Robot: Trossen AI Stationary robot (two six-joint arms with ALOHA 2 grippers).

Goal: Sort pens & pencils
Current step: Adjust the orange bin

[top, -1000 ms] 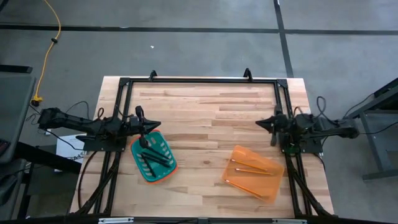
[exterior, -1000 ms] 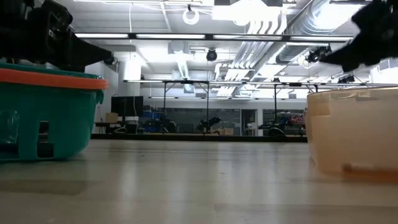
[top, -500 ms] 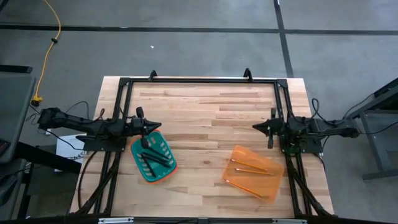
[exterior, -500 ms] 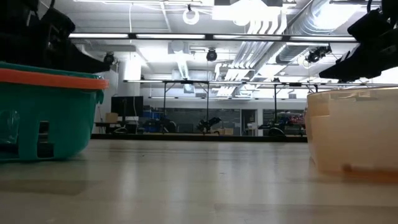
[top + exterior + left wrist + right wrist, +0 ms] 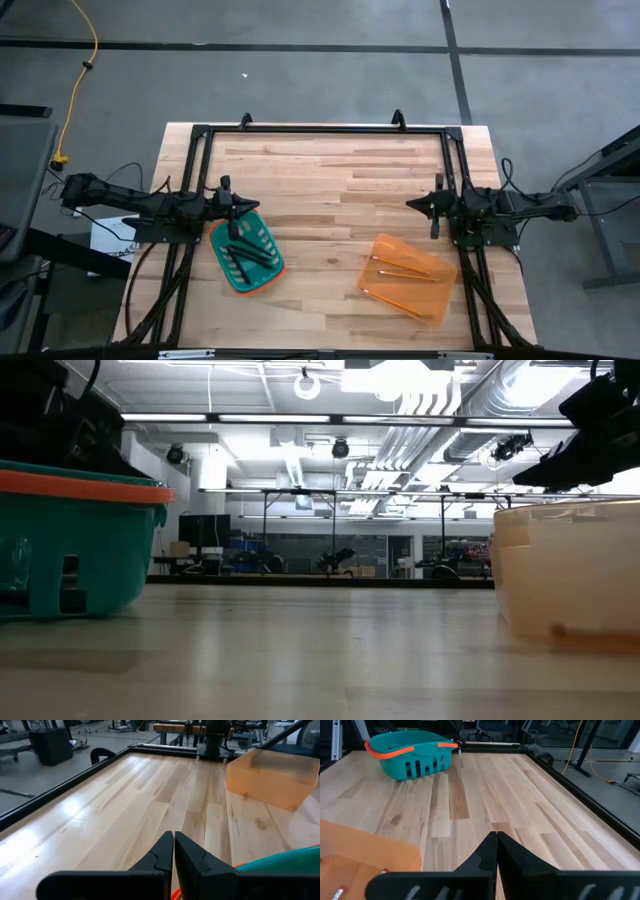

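The dark pens [image 5: 245,252] lie in the teal basket [image 5: 246,256] near the table's left edge. The orange-tan pencils [image 5: 403,272] lie in the clear orange bin [image 5: 408,277] on the right. My left gripper [image 5: 256,204] is shut and holds nothing, above the basket's far rim; its fingers [image 5: 173,851] meet in the left wrist view. My right gripper [image 5: 408,203] is shut and holds nothing, just past the bin's far side; its fingers [image 5: 496,849] meet in the right wrist view.
A black frame [image 5: 322,129] runs along the table's far and side edges. Bare wood [image 5: 330,200] lies between basket and bin. The low view shows the basket's wall [image 5: 70,540] at left and the bin's wall [image 5: 570,570] at right.
My left gripper has come down a little, over the basket's far rim. My right gripper has shifted slightly toward the table's left, then held still. Pens, pencils, basket and bin stay put.
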